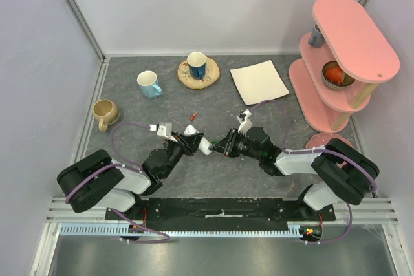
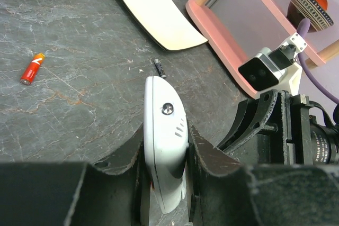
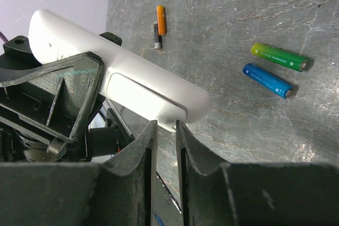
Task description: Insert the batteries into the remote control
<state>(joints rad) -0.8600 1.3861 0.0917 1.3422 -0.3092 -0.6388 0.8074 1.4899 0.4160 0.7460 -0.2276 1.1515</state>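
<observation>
From above, the left end effector (image 1: 193, 139) and the right end effector (image 1: 218, 148) meet over the middle of the desk (image 1: 213, 105), with the white remote (image 1: 204, 147) held between them. A red battery (image 1: 193, 116) lies just beyond. Farther back are mugs (image 1: 149, 84), a plate (image 1: 259, 82) and, at the right, a pink shelf (image 1: 343, 50). In the left wrist view, the left end effector's fingers (image 2: 127, 157) are clamped on the remote (image 2: 165, 130), which stands on edge and points away. The red battery (image 2: 33, 69) lies on the desk to the left, and a small dark battery (image 2: 159, 69) lies just past the remote's tip. In the right wrist view, the remote (image 3: 127, 78) runs slantwise, gripped at its left part by the left end effector. The right end effector (image 3: 165, 128) has its fingers a narrow gap apart, with the tips at the remote's lower rim near its rounded end. I cannot tell whether they pinch it. A green battery (image 3: 279, 56) and a blue battery (image 3: 267, 80) lie side by side on the desk to the right, apart from the remote. The red and dark ones lie farther off.
</observation>
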